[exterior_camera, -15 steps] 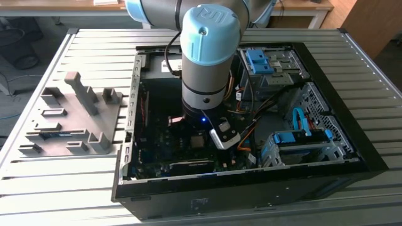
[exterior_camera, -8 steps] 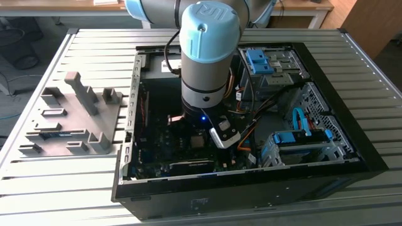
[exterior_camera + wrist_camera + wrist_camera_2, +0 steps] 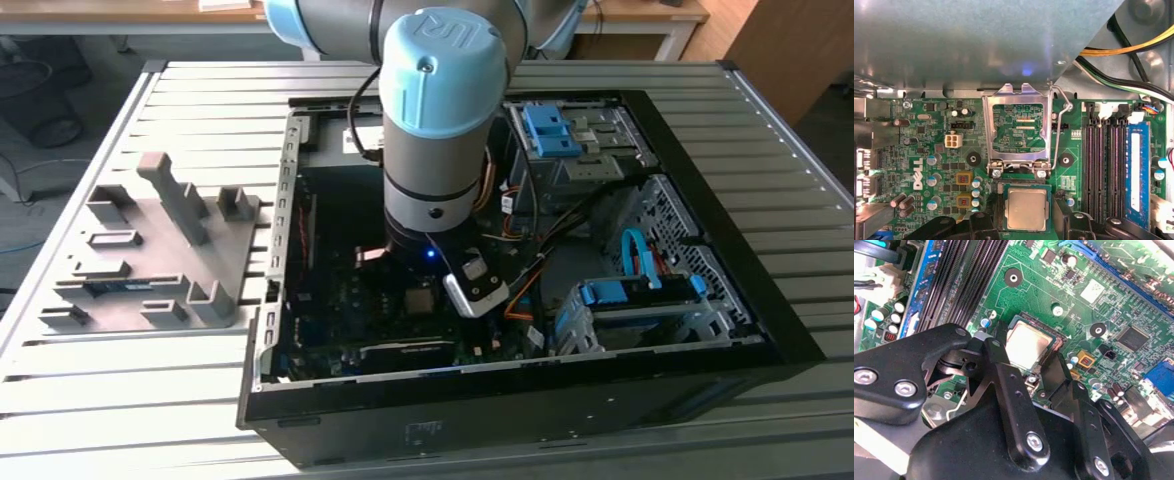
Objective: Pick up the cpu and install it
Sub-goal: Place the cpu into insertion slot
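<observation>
Inside the computer case [image 3: 534,410], the cpu [image 3: 1026,209] is just over its socket [image 3: 1000,210] — retention frame [image 3: 988,130] raised to admit it — the gripper [image 3: 1021,357] holding it, 2 fingers [image 3: 1004,385] astride.

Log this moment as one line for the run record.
end effector: closed on chip | chip: held above socket | socket cover: flipped open

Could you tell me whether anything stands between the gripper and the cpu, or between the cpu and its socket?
Nothing visible does. The cpu is just over the socket, whose frame is swung up away from it, and the gripper already holds the cpu.
</observation>
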`<move>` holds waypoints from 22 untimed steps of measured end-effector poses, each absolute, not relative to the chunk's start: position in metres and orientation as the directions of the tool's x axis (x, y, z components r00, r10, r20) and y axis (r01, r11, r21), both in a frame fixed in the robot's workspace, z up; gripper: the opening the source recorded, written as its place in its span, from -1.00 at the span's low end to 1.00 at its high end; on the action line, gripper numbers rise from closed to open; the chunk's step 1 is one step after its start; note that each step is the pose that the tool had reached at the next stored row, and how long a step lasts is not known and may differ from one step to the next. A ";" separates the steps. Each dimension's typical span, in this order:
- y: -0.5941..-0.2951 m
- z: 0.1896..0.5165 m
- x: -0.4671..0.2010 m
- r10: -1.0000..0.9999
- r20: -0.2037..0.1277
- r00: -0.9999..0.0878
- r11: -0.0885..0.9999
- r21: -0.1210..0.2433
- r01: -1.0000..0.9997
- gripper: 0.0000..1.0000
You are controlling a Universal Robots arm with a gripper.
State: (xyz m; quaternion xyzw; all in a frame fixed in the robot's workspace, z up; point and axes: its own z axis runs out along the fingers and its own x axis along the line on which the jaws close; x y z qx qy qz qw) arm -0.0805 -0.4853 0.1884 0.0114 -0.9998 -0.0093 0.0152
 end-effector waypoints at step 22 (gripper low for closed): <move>-0.485 0.188 -0.091 -0.019 0.019 -1.000 1.000 0.019 -0.018 0.08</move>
